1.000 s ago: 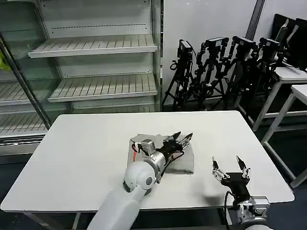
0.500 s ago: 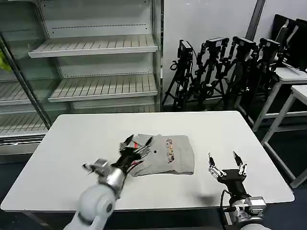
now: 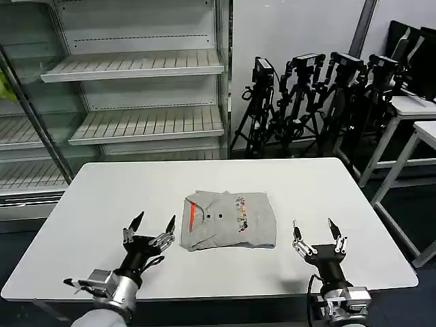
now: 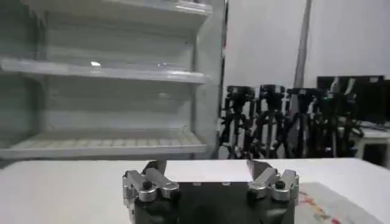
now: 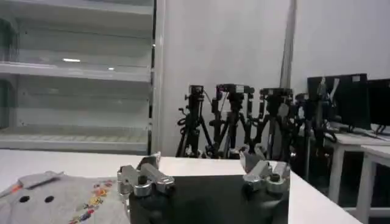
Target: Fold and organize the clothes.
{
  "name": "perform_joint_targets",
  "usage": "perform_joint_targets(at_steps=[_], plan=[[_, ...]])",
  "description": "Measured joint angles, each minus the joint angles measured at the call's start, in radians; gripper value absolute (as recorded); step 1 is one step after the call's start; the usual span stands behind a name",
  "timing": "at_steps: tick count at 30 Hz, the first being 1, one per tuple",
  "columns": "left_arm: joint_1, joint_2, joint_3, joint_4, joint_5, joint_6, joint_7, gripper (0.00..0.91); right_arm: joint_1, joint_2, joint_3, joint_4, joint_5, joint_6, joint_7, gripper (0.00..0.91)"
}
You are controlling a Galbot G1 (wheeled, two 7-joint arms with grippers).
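the robot's left gripper point(image 3: 152, 227) hovers with its fingers spread wide and nothing between them, above the near part of the white table point(image 3: 102, 197), just off the left edge of the folded shirt point(image 3: 230, 221). in the left wrist view the same gripper point(image 4: 209, 174) shows both finger bases set well apart over the tabletop, with a corner of the shirt point(image 4: 323, 204) and its coloured print at the frame's edge

the right gripper point(image 3: 315, 236) is likewise splayed open and holding nothing, near the table's front edge toward the near right corner, a little apart from the shirt's right side. from its own wrist camera the right gripper point(image 5: 204, 169) has its fingers parted, and the shirt point(image 5: 58, 198) lies beside it on the table

the light grey shirt rests folded into a rough rectangle near the middle of the table, slightly toward the front edge, flat on the surface. a short orange-red stripe point(image 3: 192, 218) runs along its left end and a small multicoloured print point(image 3: 240, 210) sits on its upper face; two dark dots mark the fabric between them. neither gripper touches it

behind the table stand pale metal shelves point(image 3: 136, 65) at the back left, and a row of black tripods point(image 3: 313, 95) lines the wall at the back right, with other white tables point(image 3: 415, 116) at the far right
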Motion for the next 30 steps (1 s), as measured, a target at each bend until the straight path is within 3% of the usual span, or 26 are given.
perform_joint_targets(at_steps=[30], plan=[[0.128,-0.057,-0.050,-0.088,0.150,-0.066,0.001,0.907,-0.028,-0.002,-0.005,0.045,-0.036,0.000,0.025,0.907]])
